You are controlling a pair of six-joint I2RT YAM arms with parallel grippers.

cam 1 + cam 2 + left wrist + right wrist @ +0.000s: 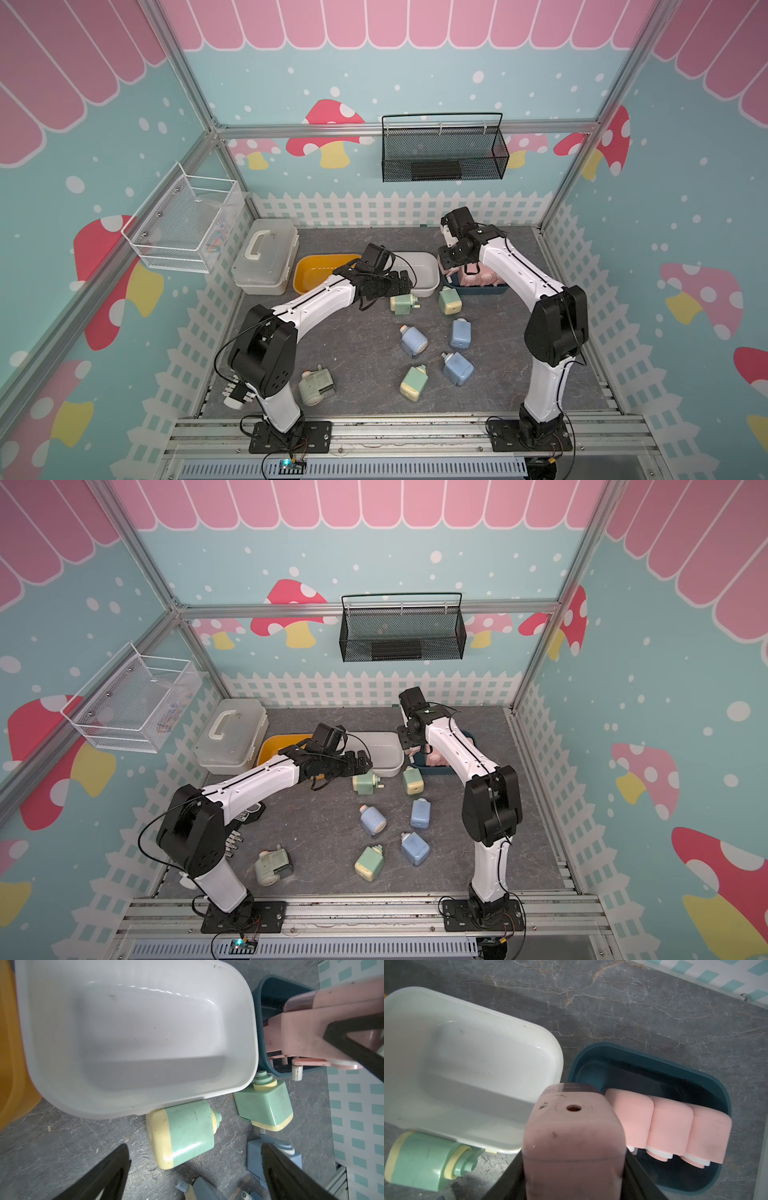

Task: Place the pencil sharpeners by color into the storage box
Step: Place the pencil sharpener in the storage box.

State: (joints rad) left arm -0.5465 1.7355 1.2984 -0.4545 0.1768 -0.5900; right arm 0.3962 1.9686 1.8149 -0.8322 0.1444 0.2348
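Between the right fingers [506, 1186], pinched firmly, a pink sharpener [571, 1136] hung over the teal bin's [708, 1084] free end, beside three pink sharpeners [668, 1124] lying in it. Lowering it inside the rim before release should keep the row tidy; the left fingers [108, 1178], spread wide, hovered above a green sharpener [182, 1134] on the worktop [62, 1147].

Left of the left gripper [405, 281], a lidded, white-handled translucent case [266, 257] on the grey marbled tabletop [357, 345]. Higher and farther left, a white wire basket [183, 224]; high beyond, a black mesh basket [444, 153].
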